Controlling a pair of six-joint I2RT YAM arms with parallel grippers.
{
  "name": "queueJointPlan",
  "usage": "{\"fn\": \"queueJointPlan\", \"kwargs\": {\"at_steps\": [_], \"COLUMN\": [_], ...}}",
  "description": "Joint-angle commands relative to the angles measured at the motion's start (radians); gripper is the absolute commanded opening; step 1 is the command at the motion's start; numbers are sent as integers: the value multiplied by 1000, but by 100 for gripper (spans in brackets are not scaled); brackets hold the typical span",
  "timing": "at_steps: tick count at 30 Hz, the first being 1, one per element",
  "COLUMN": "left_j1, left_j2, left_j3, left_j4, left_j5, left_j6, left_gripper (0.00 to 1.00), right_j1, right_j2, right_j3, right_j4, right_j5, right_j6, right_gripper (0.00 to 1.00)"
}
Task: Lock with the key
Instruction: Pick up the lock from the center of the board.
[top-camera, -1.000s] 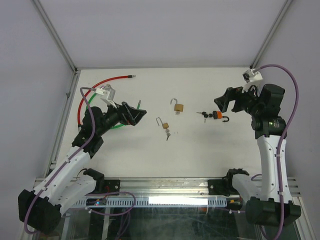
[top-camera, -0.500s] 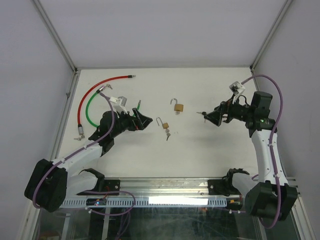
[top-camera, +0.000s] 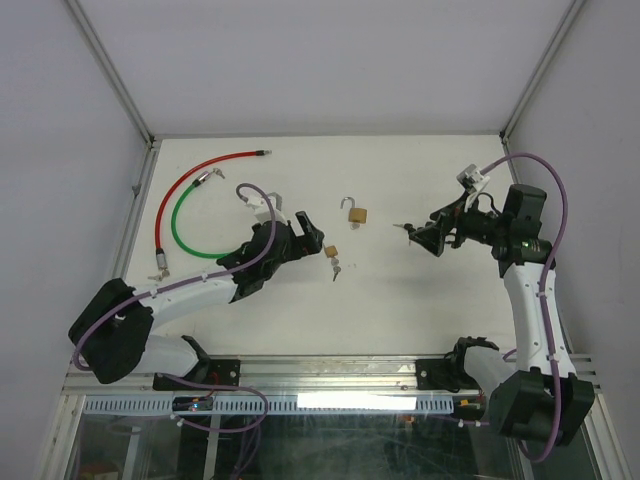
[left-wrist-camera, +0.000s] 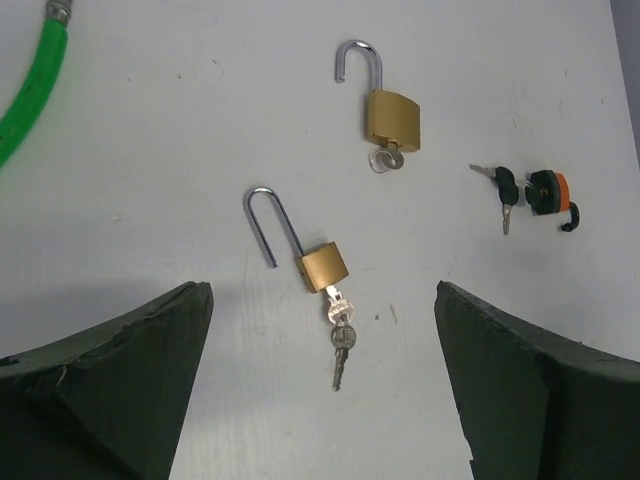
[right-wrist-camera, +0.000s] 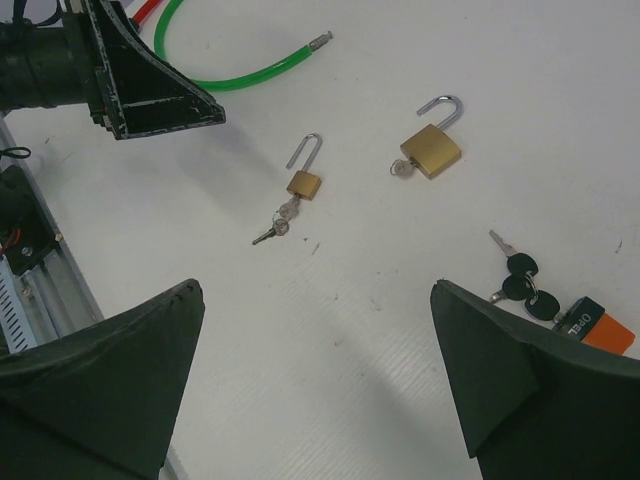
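- The left pincer (top-camera: 303, 240) hangs low over the white surface (top-camera: 400, 300), a little left of its middle. Its two dark fingers are spread wide apart with nothing between them.
- Just beyond those fingertips lies the small brass padlock (left-wrist-camera: 322, 266), flat on the surface near the centre. The pincer is near it but not touching.
- The padlock's shackle (left-wrist-camera: 270, 225) is open. One leg is out of the body and the loop leans away towards the left edge.
- A key (left-wrist-camera: 336, 312) sits in the bottom of the small brass padlock, and a second key hangs from it on a ring, pointing towards the near edge.
- A larger brass padlock (left-wrist-camera: 392, 120) lies a little farther on, towards the far edge and slightly to the right, well clear of the small one. Its shackle is also up and open, and something silvery pokes from its underside, probably a key.
- The right pincer (top-camera: 425, 238) hovers on the right half of the surface with its fingers spread wide and holding nothing.
- Beneath the right pincer, towards the right edge, lies a black and orange padlock (right-wrist-camera: 590, 325) with a bunch of black-headed keys (right-wrist-camera: 522, 275) just beside it. From above, the pincer covers most of it.
- A green cable (top-camera: 185, 215) and a red cable (top-camera: 175, 190) curl together near the far left corner, with the red one on the outside of the curve.
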Motion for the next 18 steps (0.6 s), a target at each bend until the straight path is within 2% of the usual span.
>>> {"fn": "queueJointPlan", "kwargs": {"at_steps": [1,5,8,10,12,18], "left_j1": [-84,-172,-189,-201,-212,-223], "left_j2": [48,108,194,235,270,337], "left_j3": [95,204,281,320,348,395], "left_j4": [-18,-176,-329,-387,-413,-423], "left_j5": [-112,-365,-469,-500,-507,-501], "left_j6": [-197,-264,-341,-366,-368,-352], "left_gripper": [96,96,92,86,84,84], "right_j1": [-8,-8,-7,-8,-9,-6], "right_j2": [-28,-29,-28,-28,-28,-28], "right_j3": [4,-2,-2,0,-1,0], "right_j4": [27,34,36,36,35,34], "right_j5": [-13,-14,-13,-12,-13,-14], "right_j6": [-23,-18,-16,-16,-15,-14], "right_gripper": [100,100,100,100,100,100]}}
